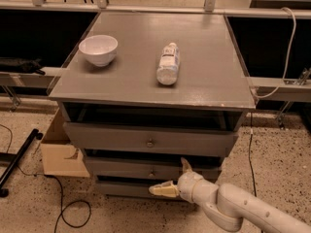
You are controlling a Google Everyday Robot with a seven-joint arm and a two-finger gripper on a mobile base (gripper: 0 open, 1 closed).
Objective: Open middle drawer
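The grey cabinet (160, 76) has three stacked drawers. The top drawer (107, 137), the widest with the tallest front, stands slightly pulled out. The middle drawer (116, 168) sits below it, a low grey front with a small round metal knob (152, 173), and also stands a little out. My gripper (168, 175) is in front of the middle drawer, just right of its knob. It is open: one cream finger (185, 164) points up and the other finger (163, 190) points left over the bottom drawer (121, 188). Nothing is held.
On the cabinet top lie a white bowl (98, 49) and a clear plastic bottle (168, 63) on its side. A cardboard box (60, 152) stands on the floor left of the cabinet. Cables (73, 212) and a black stand leg (19, 161) lie on the floor at the left.
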